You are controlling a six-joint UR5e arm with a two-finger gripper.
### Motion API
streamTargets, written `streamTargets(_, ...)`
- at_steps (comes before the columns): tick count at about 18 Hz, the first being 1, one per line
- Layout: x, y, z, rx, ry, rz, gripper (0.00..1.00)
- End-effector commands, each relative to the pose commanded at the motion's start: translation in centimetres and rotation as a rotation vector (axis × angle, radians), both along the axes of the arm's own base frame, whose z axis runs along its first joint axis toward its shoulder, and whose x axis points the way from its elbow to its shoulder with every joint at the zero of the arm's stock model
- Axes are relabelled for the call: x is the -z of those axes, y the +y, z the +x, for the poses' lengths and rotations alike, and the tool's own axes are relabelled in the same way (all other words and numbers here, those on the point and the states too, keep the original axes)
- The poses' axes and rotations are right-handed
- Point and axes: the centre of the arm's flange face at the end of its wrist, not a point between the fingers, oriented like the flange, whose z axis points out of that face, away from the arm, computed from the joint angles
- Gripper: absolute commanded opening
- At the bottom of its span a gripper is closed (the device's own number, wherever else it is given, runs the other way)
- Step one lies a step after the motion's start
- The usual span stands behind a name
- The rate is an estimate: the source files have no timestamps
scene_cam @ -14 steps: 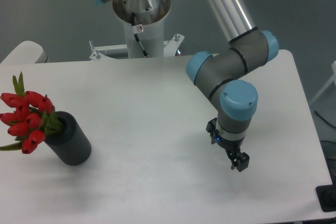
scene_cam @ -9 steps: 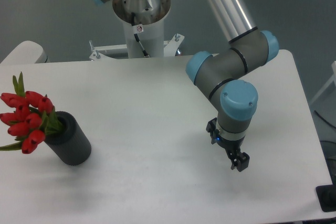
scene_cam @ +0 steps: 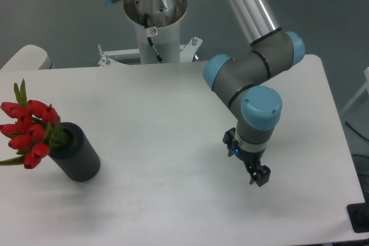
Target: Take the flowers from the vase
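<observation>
The flowers (scene_cam: pixel 27 132), red tulip buds with green leaves, stand in the dark grey vase (scene_cam: pixel 79 155) at the table's left side, and the bunch leans out to the left over the rim. My gripper (scene_cam: pixel 260 176) hangs low over the table's right half, far from the vase and pointing almost straight down. Nothing is between its dark fingers. I see them spread wide apart, so the gap shows.
The white table (scene_cam: pixel 161 113) carries only the vase. The arm's base column (scene_cam: pixel 154 27) stands behind the back edge. The arm's grey links and blue joints (scene_cam: pixel 248 73) reach over the right part of the table.
The gripper and wrist have shifted slightly to the left and back. The flowers and vase have not moved.
</observation>
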Motion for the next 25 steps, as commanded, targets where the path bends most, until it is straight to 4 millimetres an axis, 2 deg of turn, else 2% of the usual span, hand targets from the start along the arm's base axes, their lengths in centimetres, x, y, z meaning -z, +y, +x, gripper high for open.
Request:
streamTargets(5,-0.8,-0.7,4.7,0.011,-0.134,0.144,1.00)
streamTargets(8,-0.4,-1.2,8.6,0.028,-0.223,0.208,1.00)
streamTargets(12,-0.5,-1.0,10.5,-0.005,-0.375,0.356,1.00)
streamTargets(15,-1.3,-1.1,13.1,-0.062,-0.519,0.468,1.00)
streamTargets(18,-2.7,-1.4,15.5,-0.050,-0.571,0.536,1.00)
streamTargets(21,-4.5,-0.5,18.1,-0.011,-0.580,0.553,1.00)
streamTargets(25,-4.8,1.3,21.2,0.012,-0.621,0.533,1.00)
